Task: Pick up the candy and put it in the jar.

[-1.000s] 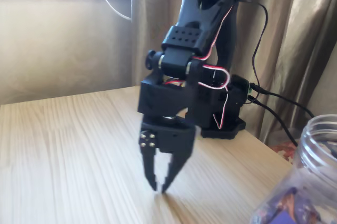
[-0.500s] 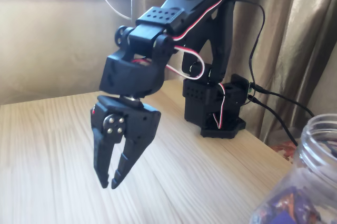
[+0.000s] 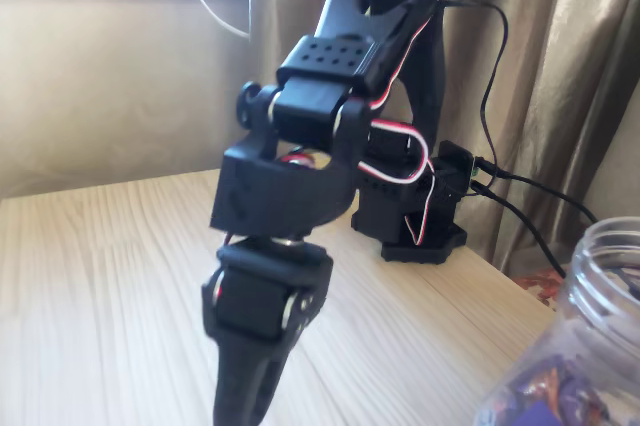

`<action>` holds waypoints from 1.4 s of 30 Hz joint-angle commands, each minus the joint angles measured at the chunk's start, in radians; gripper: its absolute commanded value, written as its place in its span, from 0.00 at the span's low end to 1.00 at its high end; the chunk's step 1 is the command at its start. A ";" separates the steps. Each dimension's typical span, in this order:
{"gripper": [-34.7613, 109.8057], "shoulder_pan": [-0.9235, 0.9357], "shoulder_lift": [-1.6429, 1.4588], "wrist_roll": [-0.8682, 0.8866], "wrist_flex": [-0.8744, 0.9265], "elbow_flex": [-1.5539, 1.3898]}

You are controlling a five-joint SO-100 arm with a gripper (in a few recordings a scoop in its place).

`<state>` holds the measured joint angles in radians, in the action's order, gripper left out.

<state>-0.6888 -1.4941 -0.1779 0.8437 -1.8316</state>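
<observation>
Presently, legend:
Gripper (image 3: 240, 408): edge-on, pointing down at table (image 3: 100, 286); opening undeterminable.
Jar (image 3: 590, 346): lower right of gripper, well apart.

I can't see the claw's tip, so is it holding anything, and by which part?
It cannot be told: the gripper points down and its fingertips run off the picture's bottom edge.

I see my matte black arm (image 3: 330, 136) laced with red and white wires, over a pale wood-grain table (image 3: 100, 276); right of the arm, a clear jar (image 3: 580, 336) shows purple wrappers with orange-gold marks; behind the arm, beige-brown curtains (image 3: 560, 56)
</observation>
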 commanded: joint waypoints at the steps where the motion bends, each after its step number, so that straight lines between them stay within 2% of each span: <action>1: 0.42 -0.002 0.018 -0.063 0.034 0.112; 13: 0.45 0.055 0.118 -0.120 0.071 0.221; 28: 0.46 -0.011 0.150 -0.146 0.140 0.241; 42: 0.46 -0.009 0.262 -0.146 0.206 0.387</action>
<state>-0.6934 -1.2088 -0.3083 1.0308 -1.5064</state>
